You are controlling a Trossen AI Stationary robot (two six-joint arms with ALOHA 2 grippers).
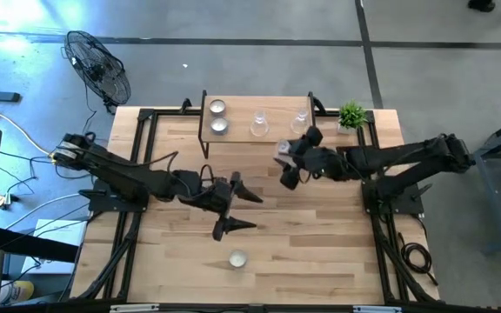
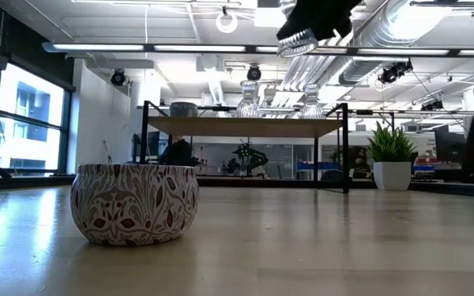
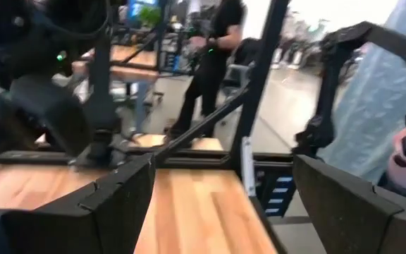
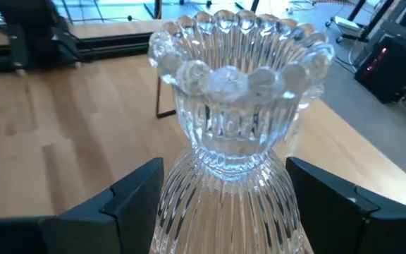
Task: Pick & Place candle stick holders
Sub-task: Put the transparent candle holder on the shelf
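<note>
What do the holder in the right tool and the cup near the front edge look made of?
The stemmed holder looks like clear pressed glass: see-through, ribbed, with a beaded rim. The patterned tealight cup is opaque with a printed leaf pattern and a slight sheen, perhaps ceramic or tin; the views cannot settle which.

2 tealight cups and 2 glass holders on shelf, 1 cup on table, 1 ribbed glass holder aloft.

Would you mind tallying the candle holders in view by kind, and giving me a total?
Clear glass stemmed holders: 3, two on the shelf, one held in the right gripper.
Short tealight cups: 3, two on the shelf, one on the table near the front edge.
Total: 6.
</note>
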